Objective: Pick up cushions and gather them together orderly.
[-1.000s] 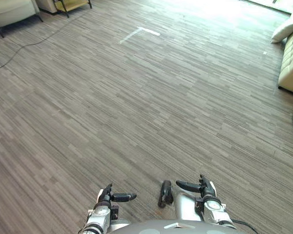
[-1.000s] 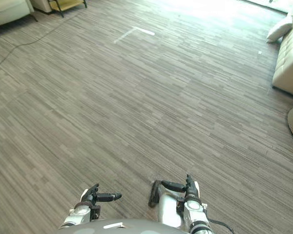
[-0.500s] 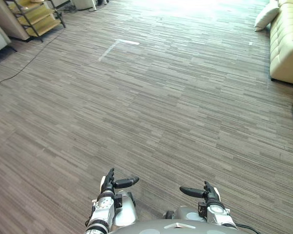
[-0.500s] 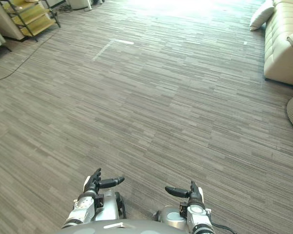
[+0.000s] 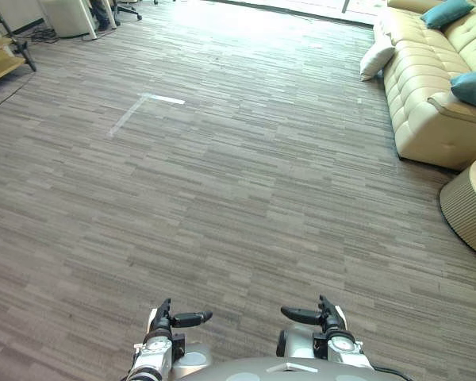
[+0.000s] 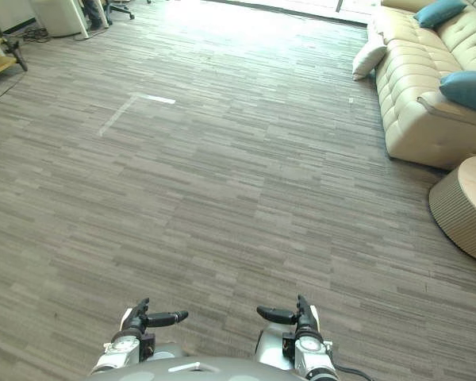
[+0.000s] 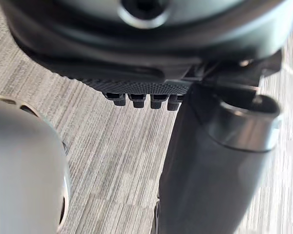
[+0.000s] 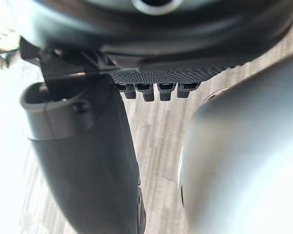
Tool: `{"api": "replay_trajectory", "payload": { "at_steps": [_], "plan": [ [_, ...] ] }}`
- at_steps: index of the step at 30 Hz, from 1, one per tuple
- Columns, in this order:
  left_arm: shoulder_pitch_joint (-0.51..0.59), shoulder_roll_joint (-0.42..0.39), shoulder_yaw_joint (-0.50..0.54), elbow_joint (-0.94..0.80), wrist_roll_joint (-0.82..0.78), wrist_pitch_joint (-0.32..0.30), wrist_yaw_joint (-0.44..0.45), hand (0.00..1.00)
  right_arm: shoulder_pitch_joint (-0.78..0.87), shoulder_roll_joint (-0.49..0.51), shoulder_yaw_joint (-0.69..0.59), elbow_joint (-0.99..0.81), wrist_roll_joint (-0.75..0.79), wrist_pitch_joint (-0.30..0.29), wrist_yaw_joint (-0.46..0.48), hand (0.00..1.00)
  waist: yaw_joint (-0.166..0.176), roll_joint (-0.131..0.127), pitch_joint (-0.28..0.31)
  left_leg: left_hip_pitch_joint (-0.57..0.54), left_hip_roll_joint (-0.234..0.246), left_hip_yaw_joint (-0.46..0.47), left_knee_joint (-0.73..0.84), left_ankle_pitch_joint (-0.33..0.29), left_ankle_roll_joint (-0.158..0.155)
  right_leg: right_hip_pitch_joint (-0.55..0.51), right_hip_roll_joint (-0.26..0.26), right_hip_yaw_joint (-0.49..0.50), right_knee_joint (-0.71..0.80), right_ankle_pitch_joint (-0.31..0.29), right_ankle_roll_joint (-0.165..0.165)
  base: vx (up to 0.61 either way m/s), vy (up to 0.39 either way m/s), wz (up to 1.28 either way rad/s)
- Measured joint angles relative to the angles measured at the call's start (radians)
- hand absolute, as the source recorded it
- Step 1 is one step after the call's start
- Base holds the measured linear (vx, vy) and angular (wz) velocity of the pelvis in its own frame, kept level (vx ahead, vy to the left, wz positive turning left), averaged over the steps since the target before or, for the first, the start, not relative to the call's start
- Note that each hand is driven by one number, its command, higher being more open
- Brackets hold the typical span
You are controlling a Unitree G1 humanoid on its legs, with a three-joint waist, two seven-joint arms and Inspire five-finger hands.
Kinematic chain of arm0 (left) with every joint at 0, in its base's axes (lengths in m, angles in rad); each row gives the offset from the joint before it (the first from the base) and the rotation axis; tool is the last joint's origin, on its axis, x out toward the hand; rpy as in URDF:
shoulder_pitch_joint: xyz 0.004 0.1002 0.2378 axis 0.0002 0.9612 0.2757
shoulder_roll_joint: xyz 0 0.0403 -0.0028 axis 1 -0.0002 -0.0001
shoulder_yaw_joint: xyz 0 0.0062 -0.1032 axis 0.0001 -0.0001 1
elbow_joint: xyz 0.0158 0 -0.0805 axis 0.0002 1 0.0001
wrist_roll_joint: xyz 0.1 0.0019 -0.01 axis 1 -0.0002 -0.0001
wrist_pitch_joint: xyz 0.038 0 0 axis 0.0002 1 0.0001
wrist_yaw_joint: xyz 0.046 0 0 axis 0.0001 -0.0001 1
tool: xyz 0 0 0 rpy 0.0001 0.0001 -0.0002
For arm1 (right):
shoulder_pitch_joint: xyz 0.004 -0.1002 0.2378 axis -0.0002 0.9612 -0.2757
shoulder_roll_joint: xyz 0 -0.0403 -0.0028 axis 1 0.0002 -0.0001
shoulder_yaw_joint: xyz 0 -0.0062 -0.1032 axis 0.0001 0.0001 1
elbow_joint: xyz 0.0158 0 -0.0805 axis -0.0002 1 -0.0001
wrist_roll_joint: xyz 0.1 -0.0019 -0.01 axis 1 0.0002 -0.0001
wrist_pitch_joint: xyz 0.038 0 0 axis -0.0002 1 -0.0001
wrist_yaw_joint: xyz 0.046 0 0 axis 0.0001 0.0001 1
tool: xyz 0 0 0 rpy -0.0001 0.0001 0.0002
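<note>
Silver-grey arms (image 5: 339,350) end in the black left hand (image 5: 163,322) and right hand (image 5: 327,316), palms stippled.

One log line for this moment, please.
left hand open, empty | right hand open, empty | white cushion on floor against sofa | two teal cushions on sofa

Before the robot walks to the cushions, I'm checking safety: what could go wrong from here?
The round woven table stands beside the sofa, so a direct walk to the nearer teal cushion may clip it. The white cushion leans on the floor against the sofa's front; stooping for it could upset balance. Left hand and right hand hold nothing.
</note>
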Motion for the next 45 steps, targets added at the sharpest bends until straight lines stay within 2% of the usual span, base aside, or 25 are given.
{"api": "replay_trajectory", "payload": {
  "at_steps": [1, 2, 6, 7, 8, 9, 10, 13, 15, 17, 20, 21, 23, 25, 27, 28, 31, 34, 36, 37, 38, 40, 42, 44, 45],
  "plan": [
    [0.001, 0.006, -0.024, 0.006, 0.001, 0.002, -0.002, 1.00, -0.011, -0.001, -0.001, 0.000, 0.000, 0.000, 0.001, 1.00, -0.011, -0.002, 0.008, 0.060, 0.003, 0.000, -0.060, -0.003, -0.013, -0.014, 0.032, -0.021, -0.291, 0.119, 0.018, 0.61, -0.213, 0.19],
    [-0.003, -0.006, -0.024, 0.022, 0.000, 0.003, -0.005, 1.00, -0.027, -0.015, -0.020, 0.004, 0.004, 0.001, 0.005, 1.00, -0.017, 0.028, 0.027, 0.121, 0.028, -0.015, -0.093, -0.005, -0.017, 0.029, 0.073, -0.027, -0.312, 0.235, -0.052, 0.62, -0.218, 0.06],
    [-0.008, -0.033, -0.021, 0.023, 0.019, -0.006, -0.022, 1.00, -0.044, -0.027, -0.084, 0.006, -0.005, 0.010, 0.012, 1.00, -0.025, 0.051, 0.035, 0.152, 0.022, -0.048, -0.052, 0.076, -0.067, 0.001, 0.048, -0.002, -0.113, 0.059, -0.070, 0.65, -0.255, -0.07],
    [-0.005, -0.034, -0.011, 0.023, 0.034, -0.005, -0.018, 1.00, -0.037, -0.031, -0.101, 0.006, -0.006, 0.013, 0.012, 1.00, -0.037, 0.062, 0.030, 0.117, 0.054, -0.089, 0.097, 0.078, -0.088, 0.038, 0.059, -0.009, -0.088, -0.014, -0.067, 0.43, -0.205, 0.07],
    [-0.005, -0.037, 0.005, 0.008, 0.036, -0.003, -0.021, 1.00, -0.029, -0.030, -0.099, -0.002, -0.006, 0.019, 0.013, 1.00, -0.038, 0.075, 0.035, 0.004, 0.101, -0.156, 0.358, 0.121, -0.174, 0.085, 0.077, -0.021, -0.110, -0.046, -0.064, 0.41, -0.188, 0.08],
    [-0.002, -0.041, 0.022, -0.003, 0.040, -0.003, -0.024, 1.00, -0.026, -0.032, -0.097, -0.007, -0.006, 0.021, 0.013, 1.00, -0.037, 0.081, 0.038, -0.052, 0.121, -0.185, 0.477, 0.141, -0.212, 0.105, 0.091, -0.023, -0.122, -0.054, -0.065, 0.59, -0.202, -0.11],
    [0.012, -0.057, 0.072, -0.039, 0.035, -0.006, -0.024, 1.00, -0.022, -0.036, -0.096, -0.013, 0.001, 0.033, 0.008, 1.00, -0.034, 0.103, 0.052, -0.187, 0.180, -0.201, 0.797, 0.138, -0.212, 0.191, 0.147, -0.023, -0.177, -0.072, -0.077, 0.57, -0.085, -0.26],
    [0.030, -0.060, 0.129, -0.088, 0.020, -0.008, -0.017, 1.00, -0.001, -0.022, -0.079, -0.013, 0.009, 0.042, 0.004, 1.00, -0.018, 0.087, 0.056, -0.301, 0.201, -0.116, 0.903, 0.063, -0.137, 0.332, 0.177, 0.002, -0.263, -0.092, -0.083, 0.44, 0.011, -0.42],
    [0.031, -0.060, 0.144, -0.124, -0.005, -0.029, -0.013, 1.00, 0.010, -0.019, -0.045, -0.014, 0.010, 0.045, -0.002, 1.00, 0.001, 0.080, 0.055, -0.434, 0.182, -0.046, 0.720, 0.003, -0.064, 0.436, 0.187, 0.044, -0.372, -0.099, -0.070, 0.45, 0.088, -0.42],
    [0.023, -0.058, 0.150, -0.132, -0.021, -0.030, -0.010, 1.00, 0.014, -0.011, -0.047, -0.004, 0.009, 0.046, -0.003, 1.00, 0.019, 0.074, 0.057, -0.496, 0.144, -0.027, 0.482, 0.012, -0.057, 0.483, 0.168, 0.067, -0.410, -0.110, -0.048, 0.43, 0.158, -0.47],
    [0.024, -0.064, 0.149, -0.144, -0.049, -0.036, -0.004, 1.00, 0.019, -0.016, -0.043, 0.013, 0.008, 0.045, -0.011, 1.00, 0.030, 0.076, 0.055, -0.541, 0.079, -0.034, 0.091, 0.161, -0.071, 0.581, 0.141, 0.111, -0.467, -0.161, 0.017, 0.51, 0.256, -0.56],
    [0.022, -0.060, 0.143, -0.142, -0.063, -0.042, -0.002, 1.00, 0.020, -0.019, -0.017, 0.043, 0.008, 0.044, -0.012, 1.00, 0.052, 0.058, 0.038, -0.533, 0.060, -0.038, 0.115, 0.289, -0.029, 0.626, 0.121, 0.158, -0.493, -0.177, 0.037, 0.66, 0.318, -0.76],
    [0.022, -0.034, 0.138, -0.141, -0.063, -0.043, 0.000, 1.00, 0.021, 0.013, 0.000, 0.067, 0.008, 0.043, -0.009, 1.00, 0.049, 0.003, 0.009, -0.551, 0.030, -0.046, 0.196, 0.262, 0.026, 0.628, 0.084, 0.216, -0.480, -0.138, 0.006, 0.80, 0.360, -0.42],
    [0.021, -0.011, 0.134, -0.135, -0.064, -0.041, 0.000, 1.00, 0.031, 0.039, -0.003, 0.070, 0.009, 0.041, -0.009, 1.00, 0.045, -0.042, -0.018, -0.562, 0.004, -0.041, 0.317, 0.150, 0.049, 0.588, 0.034, 0.236, -0.331, -0.081, 0.079, 0.68, 0.295, 0.07],
    [0.009, 0.003, 0.120, -0.099, -0.066, -0.038, 0.002, 1.00, 0.028, 0.039, -0.008, 0.073, 0.010, 0.039, -0.006, 1.00, 0.040, -0.057, -0.021, -0.513, -0.022, -0.038, 0.366, 0.062, 0.062, 0.510, -0.004, 0.265, -0.062, 0.037, 0.117, 0.67, 0.223, 0.21],
    [-0.004, 0.008, 0.102, -0.069, -0.068, -0.022, 0.005, 1.00, 0.027, 0.036, -0.010, 0.069, 0.011, 0.031, -0.004, 1.00, 0.036, -0.046, -0.010, -0.436, -0.037, -0.038, 0.363, 0.002, 0.063, 0.416, -0.033, 0.276, 0.183, 0.197, 0.143, 0.62, 0.151, 0.09],
    [0.013, 0.001, 0.082, -0.043, -0.067, -0.003, 0.009, 1.00, 0.030, 0.014, 0.003, 0.021, 0.010, 0.014, 0.002, 1.00, 0.022, -0.021, -0.006, -0.214, -0.042, -0.037, 0.239, -0.055, 0.047, 0.221, -0.073, 0.162, 0.422, 0.096, 0.034, 0.57, 0.052, -0.06],
    [0.022, -0.001, 0.038, -0.027, -0.066, -0.001, 0.003, 1.00, 0.016, -0.003, -0.006, -0.017, 0.015, -0.001, 0.001, 1.00, 0.001, -0.002, 0.005, -0.047, -0.023, -0.033, 0.083, -0.052, 0.025, 0.025, -0.038, 0.044, 0.212, 0.001, 0.004, 0.61, -0.116, 0.03],
    [0.021, 0.003, 0.014, -0.013, -0.059, 0.002, -0.001, 1.00, 0.005, -0.005, -0.013, -0.021, 0.016, 0.000, 0.002, 1.00, -0.010, 0.001, 0.007, 0.016, -0.004, -0.032, 0.032, -0.054, 0.007, -0.022, 0.002, 0.007, -0.039, 0.018, 0.014, 0.64, -0.239, 0.26],
    [0.023, 0.007, 0.005, 0.002, -0.042, 0.003, -0.003, 1.00, 0.006, -0.010, -0.024, -0.032, 0.032, 0.001, 0.006, 1.00, -0.028, 0.008, 0.013, 0.075, 0.012, -0.045, -0.002, -0.071, -0.030, -0.006, 0.041, -0.002, -0.203, 0.163, -0.052, 0.80, -0.284, 0.22],
    [0.014, -0.021, 0.005, 0.012, -0.036, 0.004, -0.005, 1.00, -0.013, -0.033, -0.025, -0.021, 0.033, 0.003, 0.005, 1.00, -0.014, 0.050, 0.015, 0.099, 0.036, -0.062, -0.026, -0.063, -0.035, 0.016, 0.076, -0.021, -0.200, 0.142, -0.059, 0.66, -0.197, 0.17],
    [0.011, -0.031, -0.003, -0.008, -0.019, -0.001, -0.024, 1.00, -0.015, -0.041, -0.052, -0.021, 0.020, 0.007, 0.003, 1.00, -0.017, 0.056, 0.019, 0.105, 0.017, -0.046, -0.024, 0.014, -0.045, 0.017, 0.060, -0.014, -0.134, 0.067, -0.064, 0.61, -0.151, 0.05],
    [0.012, -0.052, 0.022, -0.016, 0.000, -0.002, -0.021, 1.00, 0.002, -0.044, -0.089, -0.024, 0.027, 0.037, 0.002, 1.00, -0.029, 0.069, 0.020, 0.031, 0.060, -0.099, 0.255, 0.056, -0.100, 0.083, 0.058, -0.024, -0.098, -0.046, -0.063, 0.62, -0.239, 0.12],
    [0.021, -0.060, 0.076, -0.032, 0.000, 0.002, -0.019, 1.00, 0.014, -0.046, -0.086, -0.041, 0.027, 0.044, 0.001, 1.00, -0.027, 0.095, 0.025, -0.152, 0.147, -0.180, 0.686, 0.178, -0.177, 0.169, 0.111, -0.030, -0.144, -0.078, -0.070, 0.48, -0.157, -0.23],
    [0.029, -0.065, 0.105, -0.059, -0.001, 0.001, -0.019, 1.00, 0.015, -0.042, -0.077, -0.040, 0.027, 0.046, -0.002, 1.00, -0.024, 0.106, 0.030, -0.242, 0.194, -0.179, 0.892, 0.164, -0.169, 0.235, 0.148, -0.021, -0.182, -0.089, -0.079, 0.54, -0.069, -0.44]
  ]
}}
